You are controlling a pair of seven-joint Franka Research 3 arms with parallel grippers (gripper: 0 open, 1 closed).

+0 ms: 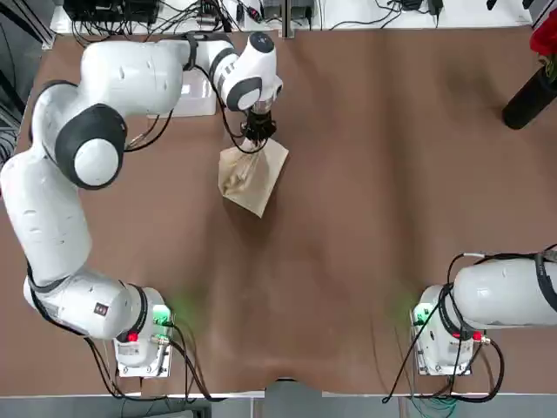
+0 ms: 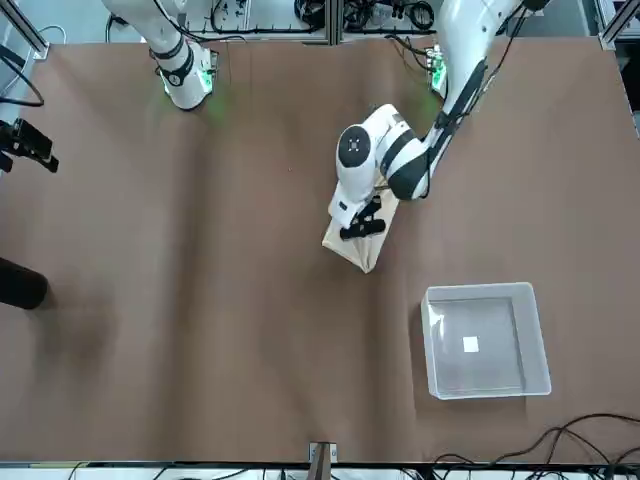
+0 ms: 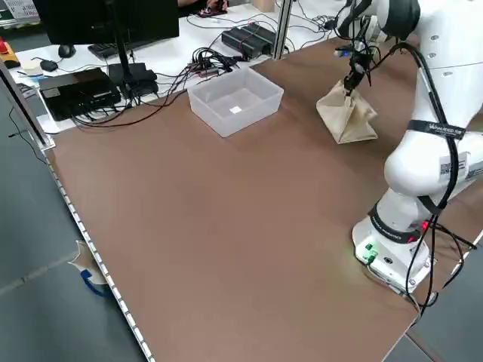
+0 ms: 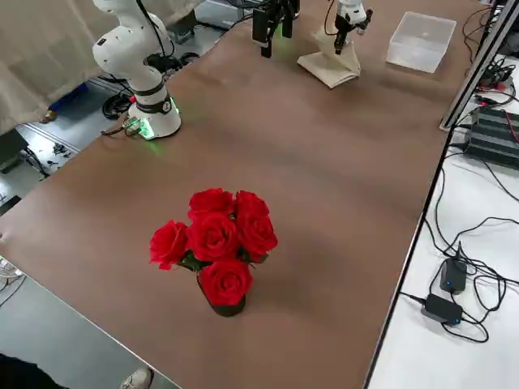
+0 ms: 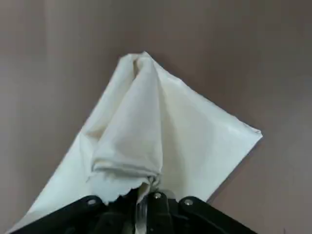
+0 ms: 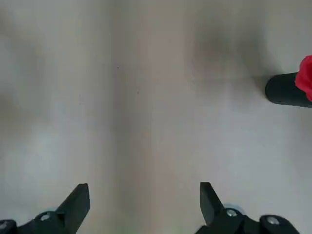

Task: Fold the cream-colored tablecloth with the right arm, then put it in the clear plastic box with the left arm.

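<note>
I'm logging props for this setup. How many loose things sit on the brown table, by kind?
Folded cream tablecloth, pinched in the left gripper: 1
Clear plastic box: 1
Dark vase of red roses: 1
Total: 3

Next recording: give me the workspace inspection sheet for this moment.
Surface: brown table.
Job's things: folded cream tablecloth pinched at a bunched corner, rest trailing onto the table; clear plastic box empty, apart.
Clutter: red roses in a dark vase near the far edge.
Grippers: left gripper shut on the cloth; right gripper parked, jaws open, empty.
Cables: at arm bases and beyond the far edge.
Surroundings: monitor, electronics on an adjoining bench.
</note>
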